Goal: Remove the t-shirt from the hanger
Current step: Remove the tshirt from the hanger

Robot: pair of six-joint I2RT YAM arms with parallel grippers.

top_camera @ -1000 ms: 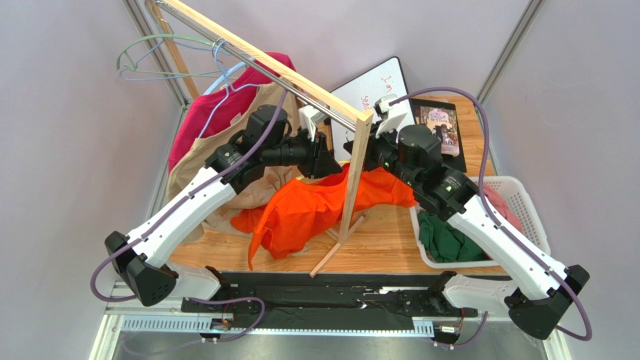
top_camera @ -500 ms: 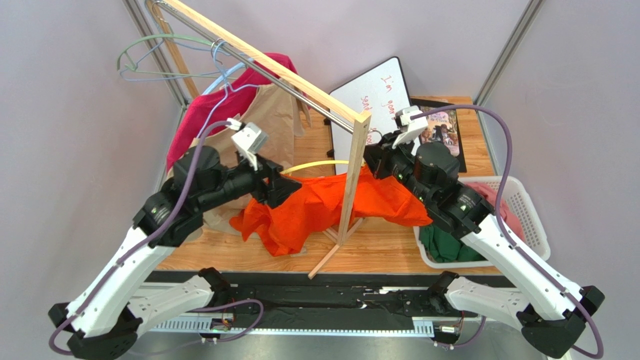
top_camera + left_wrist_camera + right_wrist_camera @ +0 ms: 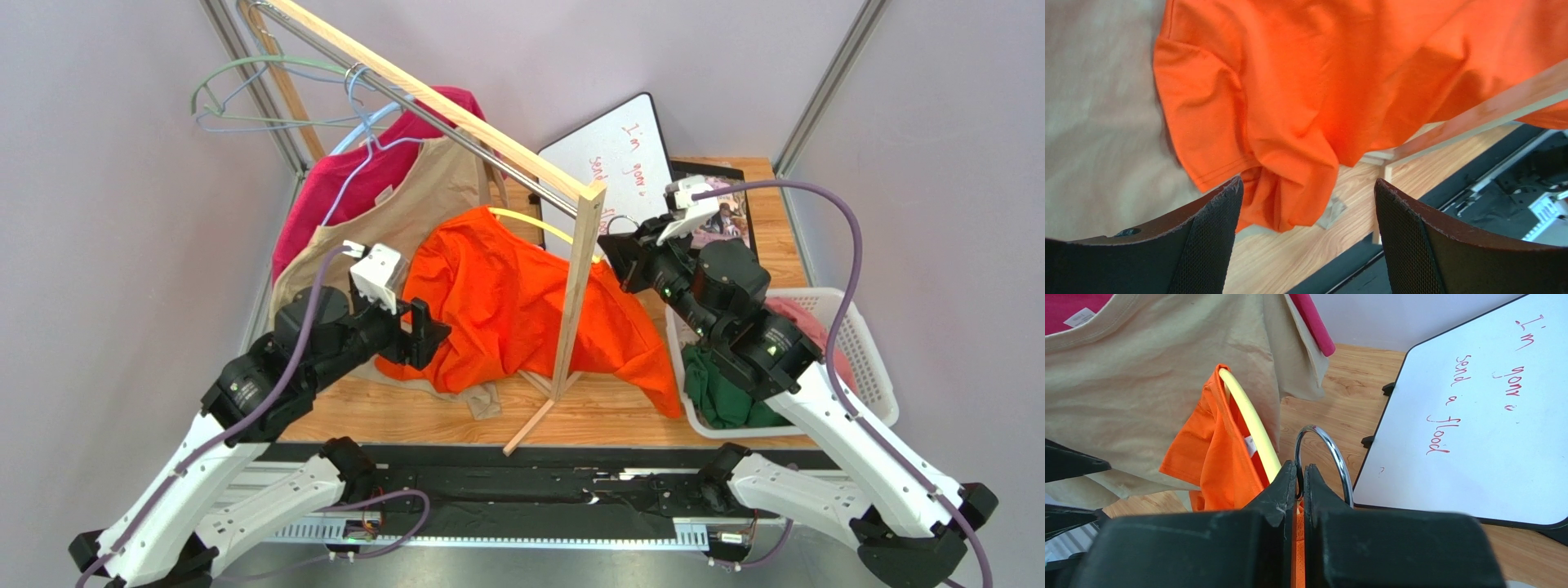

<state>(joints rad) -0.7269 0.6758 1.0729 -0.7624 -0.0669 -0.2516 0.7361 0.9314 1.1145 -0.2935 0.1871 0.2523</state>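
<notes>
Right tool tight on yellow hanger

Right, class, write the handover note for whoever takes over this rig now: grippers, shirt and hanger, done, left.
Left gripper: open, empty, by the orange t-shirt's lower edge.
Right gripper: shut on the metal hook of the yellow hanger, beside the wooden rack post.
T-shirt: collar still on the hanger, body hanging below, spread either side of the post in the top view.
Done: hanger is in the gripper.
Left: grip the shirt, pull it free of the hanger.
</notes>
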